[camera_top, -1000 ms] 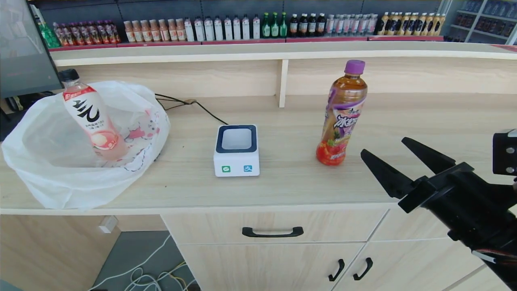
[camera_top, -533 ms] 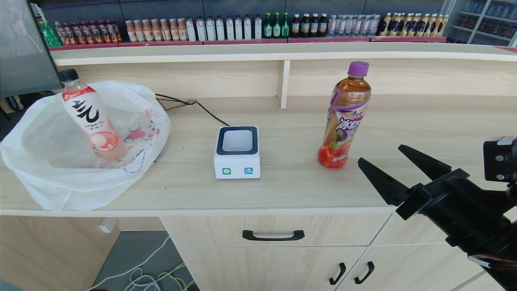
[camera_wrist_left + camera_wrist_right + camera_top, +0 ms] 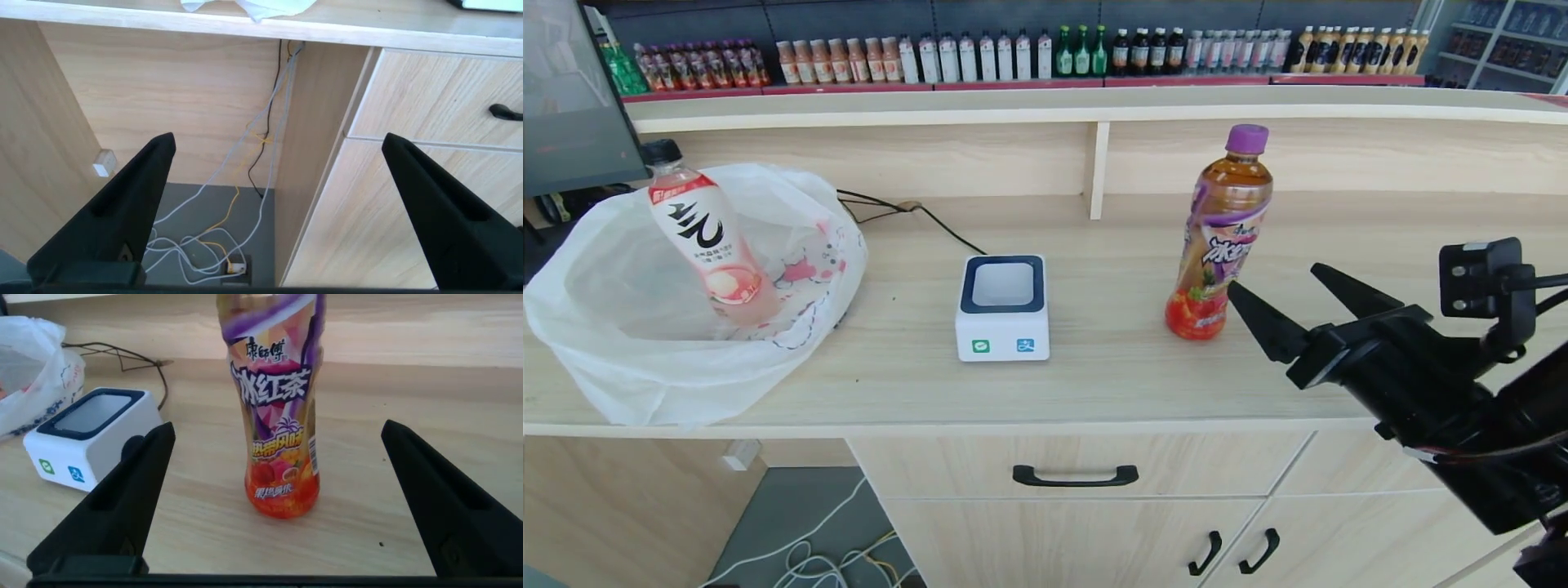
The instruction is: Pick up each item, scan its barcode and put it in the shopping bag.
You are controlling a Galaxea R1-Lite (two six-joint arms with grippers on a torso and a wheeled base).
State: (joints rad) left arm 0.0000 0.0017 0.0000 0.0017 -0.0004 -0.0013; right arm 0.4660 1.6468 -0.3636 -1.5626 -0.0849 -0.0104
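An iced tea bottle with a purple cap stands upright on the wooden counter, right of the white barcode scanner. My right gripper is open just right of the bottle's base, its fingers pointing at it without touching. In the right wrist view the bottle stands centred between the spread fingers, the scanner beside it. A pink drink bottle leans inside the white shopping bag at the counter's left end. My left gripper hangs open below the counter edge, facing the space under it.
A black cable runs from the scanner to the back ledge. A raised wooden ledge with a divider borders the counter's far side. Drawers with black handles sit below. Loose cables lie on the floor under the counter.
My right gripper has moved left toward the iced tea bottle, its near fingertip now close to the bottle's base. The bottles, bag and scanner stayed put.
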